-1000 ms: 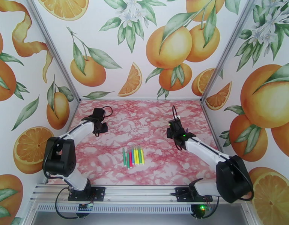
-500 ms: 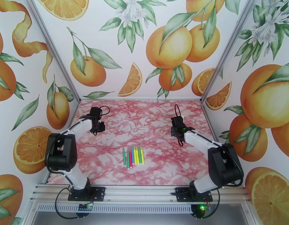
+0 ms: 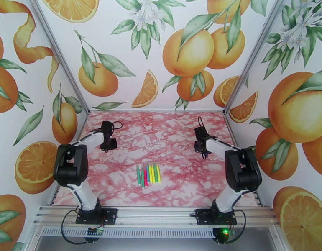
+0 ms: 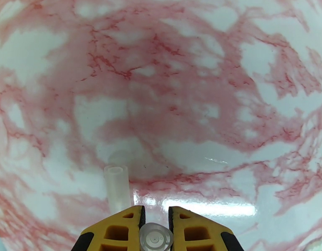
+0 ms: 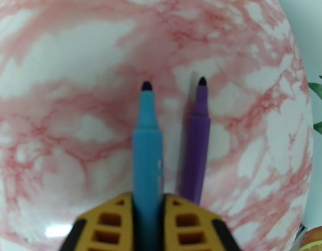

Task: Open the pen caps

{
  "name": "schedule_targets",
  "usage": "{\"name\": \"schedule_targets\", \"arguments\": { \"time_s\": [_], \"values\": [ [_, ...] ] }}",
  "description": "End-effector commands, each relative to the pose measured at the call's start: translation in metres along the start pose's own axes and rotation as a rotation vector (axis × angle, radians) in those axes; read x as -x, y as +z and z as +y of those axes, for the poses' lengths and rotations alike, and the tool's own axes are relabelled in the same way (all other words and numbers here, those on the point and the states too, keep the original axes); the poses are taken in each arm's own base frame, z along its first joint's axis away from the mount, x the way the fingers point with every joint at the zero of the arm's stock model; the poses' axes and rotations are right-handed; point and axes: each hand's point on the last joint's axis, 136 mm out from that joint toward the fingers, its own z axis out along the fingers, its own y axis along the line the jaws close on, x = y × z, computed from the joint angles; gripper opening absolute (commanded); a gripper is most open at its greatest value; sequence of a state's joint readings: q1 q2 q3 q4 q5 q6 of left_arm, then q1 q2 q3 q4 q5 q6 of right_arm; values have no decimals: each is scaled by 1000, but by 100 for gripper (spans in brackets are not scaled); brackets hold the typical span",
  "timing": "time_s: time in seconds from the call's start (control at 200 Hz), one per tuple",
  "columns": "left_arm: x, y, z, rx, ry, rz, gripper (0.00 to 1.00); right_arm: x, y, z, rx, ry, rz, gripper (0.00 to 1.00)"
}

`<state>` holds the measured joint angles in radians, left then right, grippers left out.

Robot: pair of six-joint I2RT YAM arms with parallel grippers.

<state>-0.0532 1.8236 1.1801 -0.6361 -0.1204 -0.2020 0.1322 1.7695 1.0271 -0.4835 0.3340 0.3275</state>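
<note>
Right wrist view: the right claw [image 5: 147,198] is pinching a blue pen [image 5: 147,139] between its two yellow fingers [image 5: 187,224]. The pen points away from the claw and its dark tip is uncovered. Just to the right of it is a purple pen [image 5: 197,134], parallel to the blue one and also with an uncovered tip. Its near end goes behind the right finger, and I cannot tell if the claw touches it. Under both pens is the pink marbled table [image 5: 56,101].

In the left wrist view, the left claw [image 4: 154,211] is almost pressed together on a small clear round piece [image 4: 156,238]; I cannot tell if it is a cap. A short clear tube [image 4: 117,187] is just beyond the left finger.

In the top external view, the left claw [image 3: 109,144] is low over the far left part of the table [image 3: 161,130], and the right claw [image 3: 203,152] is over the far right part. The other pens [image 3: 147,174], green, red, blue and yellow, lie side by side in a short row on the near middle of the table, well apart from both claws. Their caps are too small to tell.
</note>
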Motion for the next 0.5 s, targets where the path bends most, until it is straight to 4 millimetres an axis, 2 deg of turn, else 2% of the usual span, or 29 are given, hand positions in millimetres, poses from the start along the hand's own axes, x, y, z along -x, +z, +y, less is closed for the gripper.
{"name": "schedule_targets", "arguments": {
  "time_s": [0.0,0.495],
  "values": [
    [9,0,5,28,11,-2,0,0,4,-4,-37,-33,26,1],
    [9,7,5,41,16,25,11,-4,14,-9,-75,-49,55,15]
  ]
}}
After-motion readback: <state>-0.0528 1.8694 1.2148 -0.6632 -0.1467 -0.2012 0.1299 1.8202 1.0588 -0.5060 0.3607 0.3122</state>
